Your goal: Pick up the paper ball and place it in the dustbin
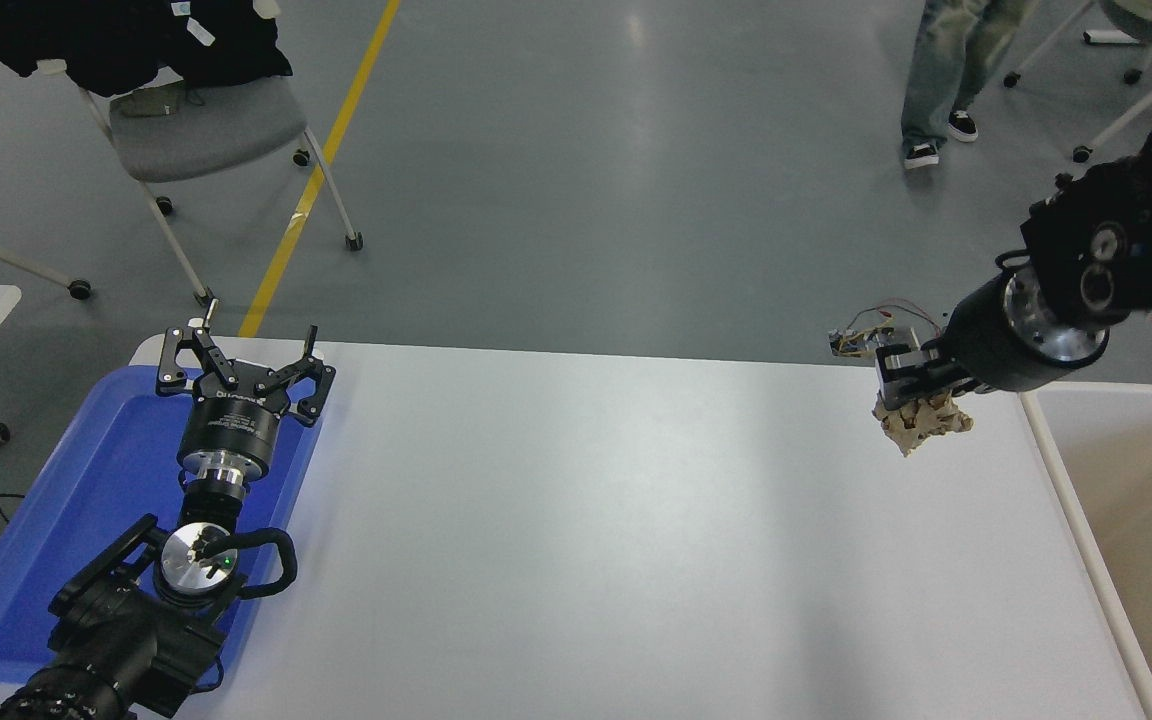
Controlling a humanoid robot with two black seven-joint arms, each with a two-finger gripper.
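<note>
The right gripper (914,385) had its fingers closed on the paper ball (921,422), which hung from them in the air over the far right corner of the white table (576,540), clear of the surface. The tan wad showed below and a little ahead of the fingertips, with dark creases across it. Behind the gripper, the right arm (1106,270) came in from the upper right edge, raised high and angled down and leftward toward the table's far edge. The dustbin (1086,520) stood just beside the table's right side, its white rim running along that edge; the ball was left of that rim, near it but not over the beige inside. Most of the table left of the ball lay bare. The left gripper (241,362) was parked over the blue tray (66,500) at the table's left end, its fingers spread wide and holding nothing. Beyond the table's far edge, a person's legs (946,80) stood on the grey floor.
</note>
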